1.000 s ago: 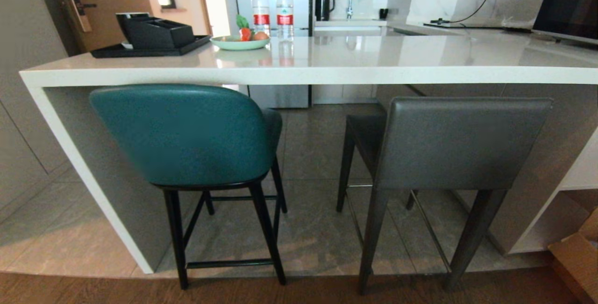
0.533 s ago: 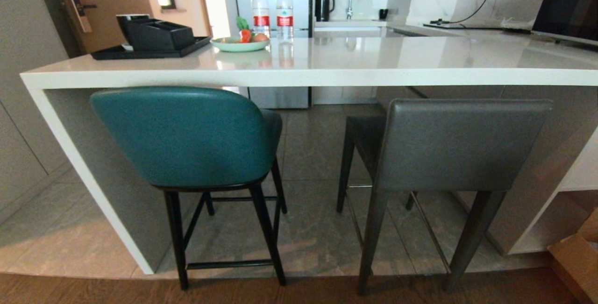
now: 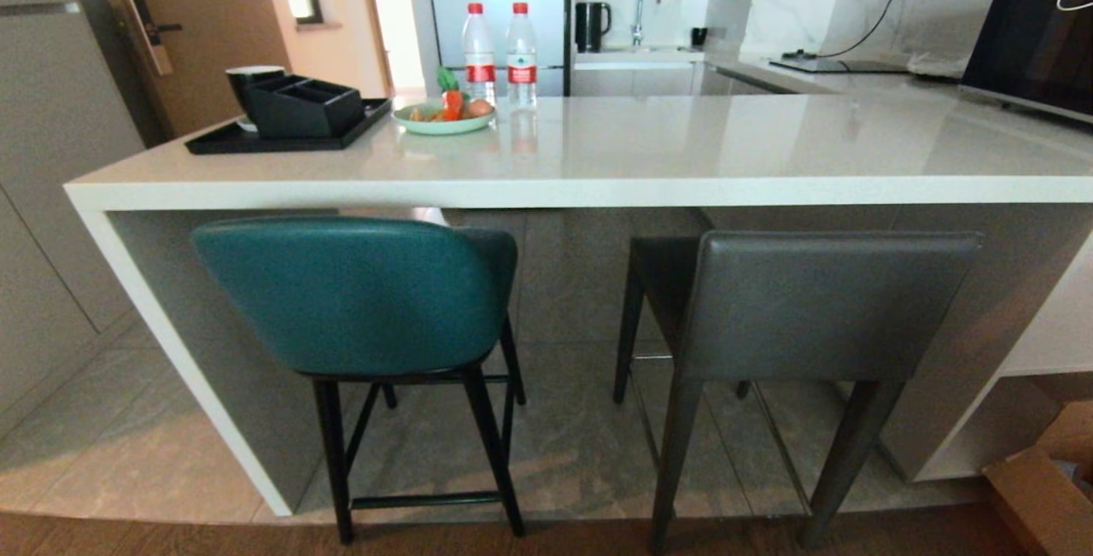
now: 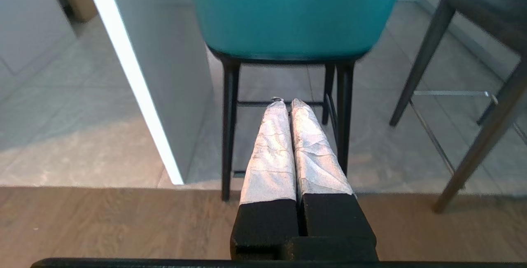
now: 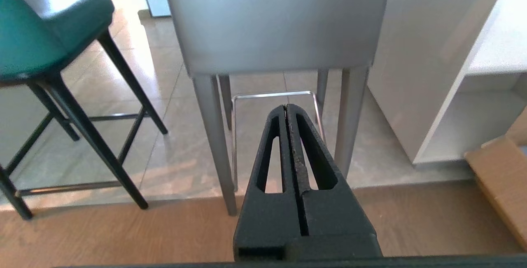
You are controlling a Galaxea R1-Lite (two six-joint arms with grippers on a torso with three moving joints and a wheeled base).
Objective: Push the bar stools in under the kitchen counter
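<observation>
Two bar stools stand at the kitchen counter, a white surface (image 3: 598,191) with a thick front edge and a white end leg at 8 o'clock in the head view. The teal stool (image 3: 354,295) sits at 7 o'clock, its curved back facing the camera just below the surface edge, its thin black legs partly on the grey tile and partly at the line where the wood floor (image 3: 128,535) begins. The grey stool (image 3: 828,304) sits at 4 o'clock, boxy back toward the camera, its seat reaching under the surface and its rear legs near the same floor line. The two stools are apart, with bare tile between them.

Neither arm shows in the head view. In the left wrist view, the left end effector (image 4: 288,102) has its wrapped fingers pressed together, closed on nothing, pointing at the teal stool's legs and hanging short of them. In the right wrist view, the right end effector (image 5: 286,107) is also closed and empty, aimed at the grey stool's metal footrest (image 5: 273,94), not touching it.

On the surface at 11 o'clock lie a black tray (image 3: 282,136), a green plate (image 3: 442,122) of food, and two water bottles (image 3: 499,56). A cardboard box (image 3: 1037,496) lies at 4 o'clock on the floor.
</observation>
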